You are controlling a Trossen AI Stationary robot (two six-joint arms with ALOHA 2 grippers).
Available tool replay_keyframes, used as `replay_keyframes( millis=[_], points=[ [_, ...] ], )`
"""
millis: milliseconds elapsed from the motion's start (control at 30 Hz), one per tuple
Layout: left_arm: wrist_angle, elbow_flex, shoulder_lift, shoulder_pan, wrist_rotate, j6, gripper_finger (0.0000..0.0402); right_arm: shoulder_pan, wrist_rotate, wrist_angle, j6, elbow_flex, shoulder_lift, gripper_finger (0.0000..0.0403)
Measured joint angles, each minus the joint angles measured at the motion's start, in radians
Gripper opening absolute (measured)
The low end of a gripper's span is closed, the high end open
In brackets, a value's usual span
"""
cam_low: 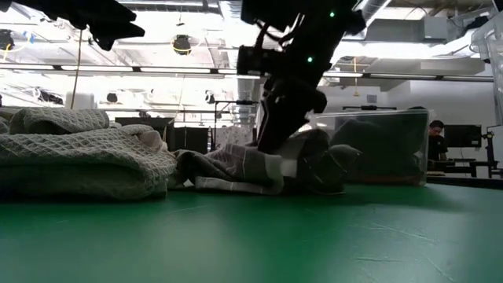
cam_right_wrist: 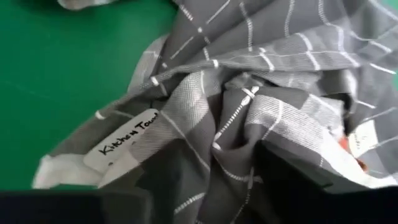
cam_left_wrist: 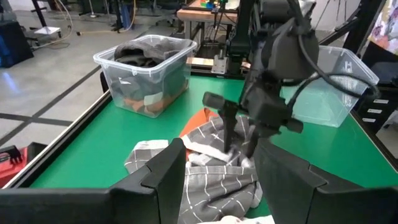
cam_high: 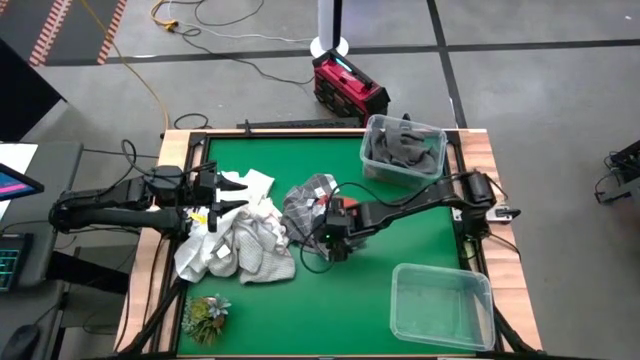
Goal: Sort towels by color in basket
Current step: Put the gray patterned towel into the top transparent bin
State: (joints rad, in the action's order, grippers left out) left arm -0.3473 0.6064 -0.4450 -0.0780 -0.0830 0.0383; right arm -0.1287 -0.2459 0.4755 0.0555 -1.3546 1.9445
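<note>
A grey-checked towel [cam_high: 305, 203] lies crumpled mid-table, its underside on the green mat. A rust-orange towel [cam_left_wrist: 202, 117] peeks out from under its far side. My right gripper [cam_high: 335, 238] points down into the checked towel [cam_right_wrist: 249, 106], fingers apart on either side of a raised fold. My left gripper [cam_left_wrist: 221, 186] is open and hovers above the white and pale grey towel pile [cam_high: 235, 245] at the table's left. Dark grey towels [cam_high: 405, 148] fill the far clear bin. My right gripper comes at the grey-checked towel from above, pointing down. Its open fingertips [cam_left_wrist: 231, 134] sink into the crumpled top folds [cam_left_wrist: 214, 146] near the towel's middle, with a fold between them. The towel lies slack on the table, not lifted.
An empty clear bin [cam_high: 442, 305] stands at the near right corner. The far bin [cam_left_wrist: 146, 74] also shows some orange cloth low inside. A green leafy tuft [cam_high: 205, 315] lies near the table's left near corner. Bare green mat [cam_high: 350, 300] stretches between the pile and the empty bin.
</note>
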Motion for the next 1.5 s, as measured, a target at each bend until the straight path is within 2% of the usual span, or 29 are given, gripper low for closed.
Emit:
replay_keyframes(
  millis=[67, 200, 267, 433, 567, 700, 867, 1000, 1100, 1200, 1333, 1433, 1500],
  points=[
    [-0.001, 0.0, 0.0, 0.0, 0.0, 0.0, 0.018, 0.002, -0.003, 0.008, 0.005, -0.009, 0.016, 0.0168],
    [-0.001, 0.0, 0.0, 0.0, 0.0, 0.0, 0.018, 0.013, -0.006, 0.022, 0.006, -0.027, 0.021, 0.0041],
    [-0.002, 0.0, 0.0, 0.0, 0.0, 0.0, 0.018, 0.017, -0.006, 0.042, 0.014, -0.041, 0.012, 0.002],
    [-0.002, 0.0, 0.0, 0.0, 0.0, 0.001, 0.018, 0.026, -0.051, 0.165, 0.026, -0.126, -0.072, 0.002],
    [-0.002, 0.0, 0.0, 0.0, 0.0, 0.0, 0.018, 0.017, -0.19, 0.243, 0.06, -0.198, -0.21, 0.0018],
    [-0.002, 0.0, 0.0, 0.0, 0.0, -0.003, 0.018, 0.017, -0.365, 0.244, 0.111, -0.249, -0.385, 0.0018],
    [0.012, 0.0, 0.0, 0.0, 0.0, -0.003, 0.018, 0.03, -0.6, 0.066, 0.326, -0.29, -0.596, 0.0018],
    [0.039, 0.0, 0.0, 0.0, 0.0, -0.004, 0.018, 0.046, -0.684, -0.188, 0.566, -0.299, -0.746, 0.0018],
    [0.052, 0.0, 0.0, 0.0, -0.001, -0.005, 0.018, 0.072, -0.76, -0.293, 0.69, -0.3, -0.828, 0.0018],
    [0.061, 0.0, 0.0, 0.0, -0.002, -0.023, 0.018, 0.105, -0.771, -0.437, 0.776, -0.299, -0.879, 0.0018],
    [0.079, 0.0, 0.0, 0.0, -0.003, -0.03, 0.018, 0.128, -0.729, -0.61, 0.851, -0.299, -0.901, 0.0018],
    [0.076, 0.0, 0.0, 0.0, -0.003, -0.03, 0.018, 0.169, -0.755, -0.631, 0.889, -0.299, -0.897, 0.0018],
    [0.076, 0.0, 0.0, 0.0, -0.003, -0.03, 0.018, 0.205, -0.768, -0.564, 0.853, -0.299, -0.882, 0.0018]
  ],
)
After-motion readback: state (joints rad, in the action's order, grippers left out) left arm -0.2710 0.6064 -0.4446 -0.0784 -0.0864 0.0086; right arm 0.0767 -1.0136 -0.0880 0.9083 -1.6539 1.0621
